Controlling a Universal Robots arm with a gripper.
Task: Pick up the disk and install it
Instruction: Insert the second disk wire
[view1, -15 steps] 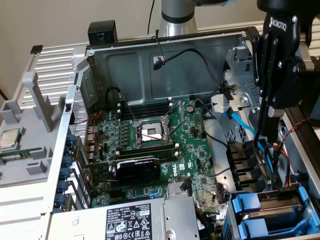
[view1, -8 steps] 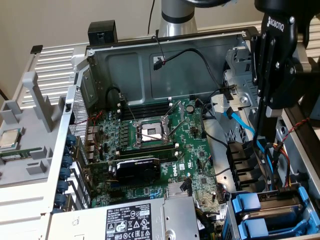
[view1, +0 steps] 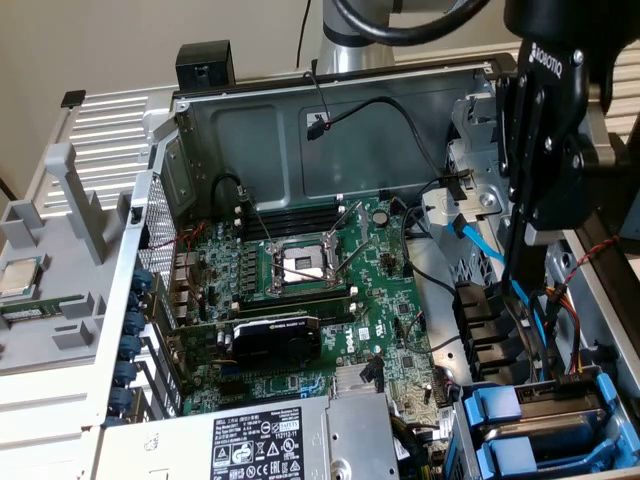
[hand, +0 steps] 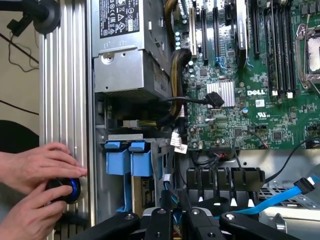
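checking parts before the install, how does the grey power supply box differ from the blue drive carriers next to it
The power supply box is bare grey metal with a printed black-and-white label; the blue drive carriers are plastic with no label showing. The box is one large block, whereas the carriers are two slim fronts side by side. In the exterior view the box lies left of the carriers. Both sit along the same edge of the open case.

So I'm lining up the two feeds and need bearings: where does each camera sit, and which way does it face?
Exterior view: off the arm, above the open computer case, looking down at the motherboard; the black gripper hangs at that view's right.
Wrist view: on the arm's wrist, looking down past the gripper into the case; a person's hands rest on a black knob outside it.
Shared: motherboard, grey power supply, blue drive carriers.
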